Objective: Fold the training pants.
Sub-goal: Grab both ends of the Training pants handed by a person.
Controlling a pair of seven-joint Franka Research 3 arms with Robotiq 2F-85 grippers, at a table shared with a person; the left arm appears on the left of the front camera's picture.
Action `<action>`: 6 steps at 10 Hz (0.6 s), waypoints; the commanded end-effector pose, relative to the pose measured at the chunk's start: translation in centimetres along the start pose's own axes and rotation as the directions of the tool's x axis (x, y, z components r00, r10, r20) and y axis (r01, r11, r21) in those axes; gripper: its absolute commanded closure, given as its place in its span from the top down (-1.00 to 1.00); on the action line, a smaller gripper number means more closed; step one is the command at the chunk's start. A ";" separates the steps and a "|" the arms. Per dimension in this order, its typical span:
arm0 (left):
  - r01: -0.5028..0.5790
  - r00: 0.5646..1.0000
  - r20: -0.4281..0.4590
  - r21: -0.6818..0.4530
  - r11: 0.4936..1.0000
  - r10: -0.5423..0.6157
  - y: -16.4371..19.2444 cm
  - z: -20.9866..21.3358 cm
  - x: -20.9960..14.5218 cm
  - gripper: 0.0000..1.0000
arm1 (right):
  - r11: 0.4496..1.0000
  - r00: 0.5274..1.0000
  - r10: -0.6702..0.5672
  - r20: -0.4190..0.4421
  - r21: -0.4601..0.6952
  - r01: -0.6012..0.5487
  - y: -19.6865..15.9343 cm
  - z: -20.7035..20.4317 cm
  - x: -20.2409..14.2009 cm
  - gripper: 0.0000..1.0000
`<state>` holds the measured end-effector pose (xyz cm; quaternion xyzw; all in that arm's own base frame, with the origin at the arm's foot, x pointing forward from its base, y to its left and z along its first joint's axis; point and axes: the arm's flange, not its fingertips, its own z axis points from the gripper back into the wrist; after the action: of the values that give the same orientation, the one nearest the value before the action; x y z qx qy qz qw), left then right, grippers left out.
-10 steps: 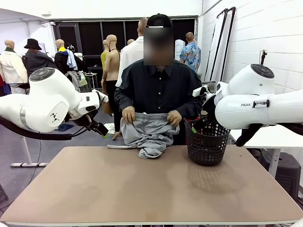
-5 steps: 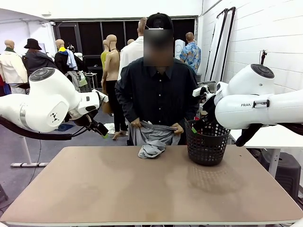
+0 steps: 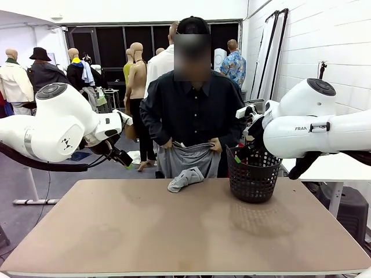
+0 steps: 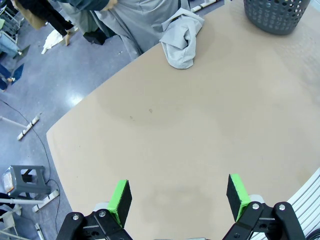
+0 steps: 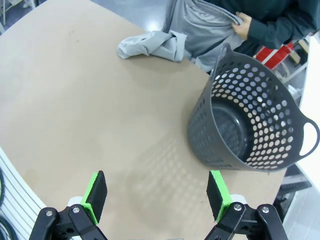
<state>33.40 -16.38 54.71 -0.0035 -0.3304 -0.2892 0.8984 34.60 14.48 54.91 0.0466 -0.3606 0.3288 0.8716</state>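
The person at the far side holds the light grey training pants (image 3: 188,160) up by the waistband with both hands. One leg end (image 3: 184,178) drapes onto the table's far edge (image 4: 181,37) (image 5: 152,45). My left gripper (image 4: 180,196) hangs open high over the near table, far from the pants. My right gripper (image 5: 156,192) is open too, above the table in front of the basket. In the front view the left gripper (image 3: 123,158) sits at the left and the right gripper (image 3: 242,152) beside the basket rim.
A black mesh basket (image 3: 253,174) (image 5: 250,125) stands empty at the table's far right (image 4: 278,15). The tan tabletop (image 3: 185,226) is bare between the grippers. A white table (image 3: 327,168) stands beyond at right.
The person drew the pants back off the table and lifted the waistband higher; less cloth lies on the table edge. Both arms have stayed still.
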 end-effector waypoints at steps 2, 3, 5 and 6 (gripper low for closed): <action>0.012 1.000 0.001 0.000 1.000 -0.012 0.0 0.0 0.0 1.00 | 1.000 1.000 0.000 0.003 -0.001 0.000 0.0 0.0 0.0 1.00; 0.012 1.000 0.001 0.000 1.000 -0.012 0.0 0.0 0.0 1.00 | 1.000 1.000 0.000 0.003 -0.001 0.000 0.0 0.0 0.0 1.00; 0.012 1.000 0.001 0.000 1.000 -0.012 0.0 0.0 0.0 1.00 | 1.000 1.000 0.000 0.003 -0.001 0.000 0.0 0.0 0.0 1.00; 0.012 1.000 0.001 0.000 1.000 -0.012 0.0 0.0 0.0 1.00 | 1.000 1.000 0.000 0.003 -0.001 0.000 0.0 0.0 0.0 1.00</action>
<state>33.40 -16.38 54.71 -0.0035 -0.3304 -0.2892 0.8984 34.60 14.48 54.91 0.0466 -0.3606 0.3288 0.8716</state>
